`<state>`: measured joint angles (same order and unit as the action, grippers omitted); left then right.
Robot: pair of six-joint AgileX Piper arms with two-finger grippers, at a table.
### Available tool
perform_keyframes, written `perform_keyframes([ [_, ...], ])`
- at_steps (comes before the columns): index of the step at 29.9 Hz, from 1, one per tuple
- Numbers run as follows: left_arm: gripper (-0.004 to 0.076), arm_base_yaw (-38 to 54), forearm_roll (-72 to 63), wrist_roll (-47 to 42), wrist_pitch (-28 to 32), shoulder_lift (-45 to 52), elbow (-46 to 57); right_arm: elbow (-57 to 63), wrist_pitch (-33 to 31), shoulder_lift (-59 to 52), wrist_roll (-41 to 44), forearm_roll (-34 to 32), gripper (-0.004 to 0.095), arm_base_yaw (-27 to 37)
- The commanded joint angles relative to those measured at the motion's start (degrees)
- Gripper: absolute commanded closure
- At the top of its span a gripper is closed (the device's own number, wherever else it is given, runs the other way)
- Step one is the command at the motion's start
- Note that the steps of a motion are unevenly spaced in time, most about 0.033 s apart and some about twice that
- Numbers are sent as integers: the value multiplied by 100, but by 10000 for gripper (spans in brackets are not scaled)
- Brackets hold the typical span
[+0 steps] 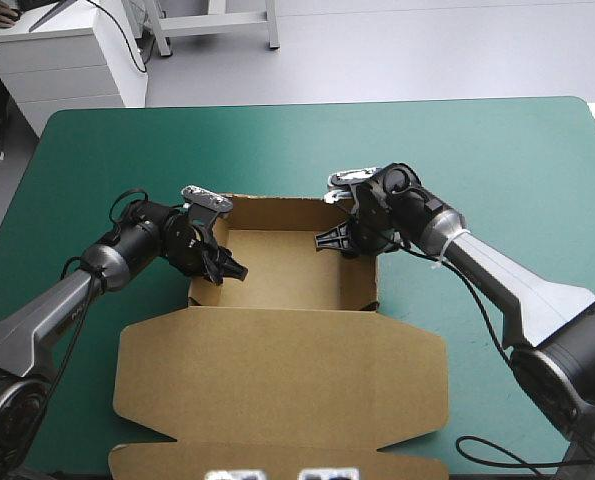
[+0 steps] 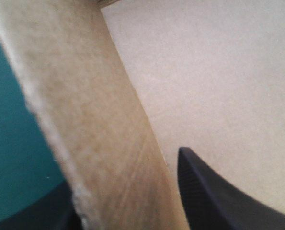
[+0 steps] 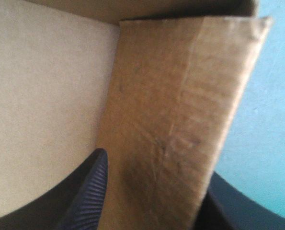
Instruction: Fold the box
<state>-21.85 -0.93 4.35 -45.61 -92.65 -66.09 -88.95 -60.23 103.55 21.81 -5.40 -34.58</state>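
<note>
Mid-table, we have the brown box (image 1: 292,265) standing as an open tray, lid (image 1: 277,370) flat toward the table's (image 1: 497,150) near edge. Our left gripper (image 1: 220,268) straddles the left wall (image 1: 199,292) and our right gripper (image 1: 335,240) the right wall (image 1: 370,285), one finger inside and one outside. Risk, in our view: an uneven pull btwn arms could skew the tray or crease a wall.
</note>
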Motion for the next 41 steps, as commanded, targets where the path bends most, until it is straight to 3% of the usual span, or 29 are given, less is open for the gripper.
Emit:
perform_keyframes([
  [1,225,-61,-206,-35,-64,197,-224,-531,-224,-295,-29,-379,448,-16],
  [9,221,-61,-139,-35,-426,394,-1008,-1320,-1074,-295,-247,-805,448,-16],
  [18,234,-61,333,-88,-1559,791,-2290,-1972,-1126,-542,-290,-807,450,-16],
  [22,339,-61,619,-106,-2289,1055,-2874,-1977,-1126,-668,-174,-772,450,49],
  [25,498,-61,995,-106,-2757,1342,-3143,-1977,-1126,-692,-134,-388,450,226],
  [28,708,-61,1240,-106,-2814,1800,-3123,-1907,-1126,-692,-134,141,450,472],
  [34,731,-61,938,-128,-2635,2803,-2890,-1378,-1126,-671,-245,397,450,614],
  [41,731,-61,740,-75,-2106,3989,-1472,-970,-1126,-359,-368,427,450,614],
])
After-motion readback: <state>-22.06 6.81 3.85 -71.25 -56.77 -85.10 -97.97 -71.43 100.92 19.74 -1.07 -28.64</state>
